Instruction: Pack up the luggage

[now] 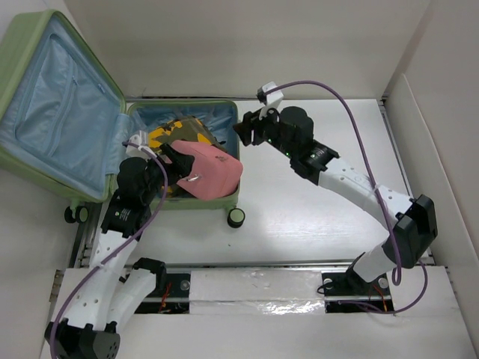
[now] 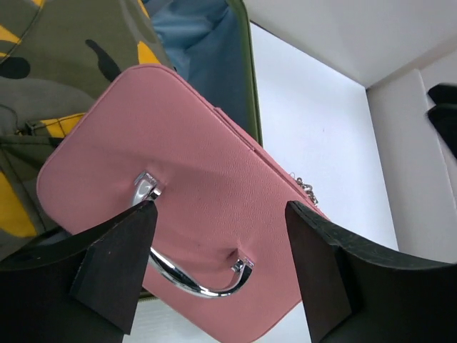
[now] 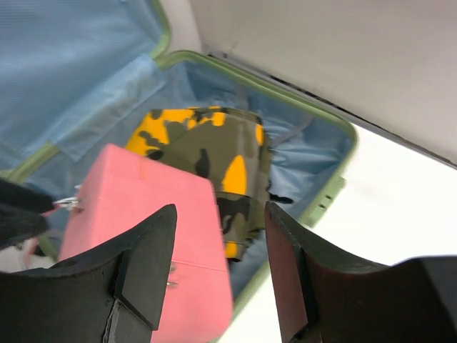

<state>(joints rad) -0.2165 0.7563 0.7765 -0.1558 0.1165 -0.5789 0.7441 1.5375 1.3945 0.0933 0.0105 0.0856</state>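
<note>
Looked stiff, heavy, slick-shelled: large pale green ribbed hard-shell suitcase (image 1: 21, 45); best gripped at far-left lid rim; left gripper (image 2: 221, 236) spread; right gripper (image 3: 221, 221) spread; both empty.

luggage (image 1: 52, 112): no readable text
pink box (image 1: 215, 176): no brand or label legible
camouflage cloth (image 1: 179, 133): pattern only, no lettering

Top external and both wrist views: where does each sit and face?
Top external: above, behind the bases, looking down; both arms, luggage, pink box.
Left wrist: on left arm, looking past left gripper at the box's handle.
Right wrist: on right arm, looking past right gripper at camouflage cloth in luggage.
Shared: the pink box.
</note>
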